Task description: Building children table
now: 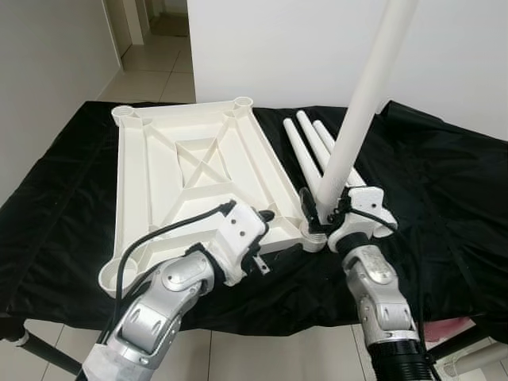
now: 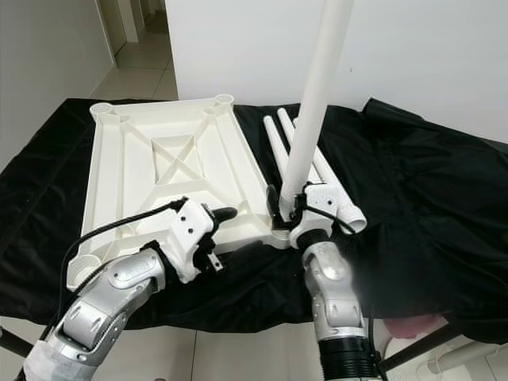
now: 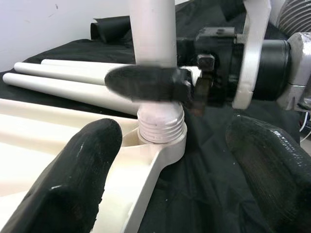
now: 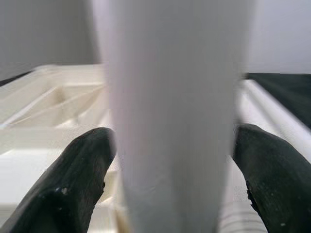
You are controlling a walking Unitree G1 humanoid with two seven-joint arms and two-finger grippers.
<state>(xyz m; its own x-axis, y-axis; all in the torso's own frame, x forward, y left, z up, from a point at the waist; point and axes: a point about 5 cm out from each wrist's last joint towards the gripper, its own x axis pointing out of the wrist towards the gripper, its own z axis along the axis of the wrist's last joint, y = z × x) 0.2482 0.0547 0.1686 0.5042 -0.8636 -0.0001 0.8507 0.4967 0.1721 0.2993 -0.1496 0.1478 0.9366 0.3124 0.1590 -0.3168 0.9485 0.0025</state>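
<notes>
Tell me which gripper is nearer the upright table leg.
Right. The right gripper clasps the upright leg at its base; the left gripper sits beside it, open, over the tabletop.

Head stereo pair looking down at tabletop, wrist views close, perhaps sharing leg

My fingers black, arms silver – tabletop & legs cream-white, cloth black, floor tiles beige
</notes>
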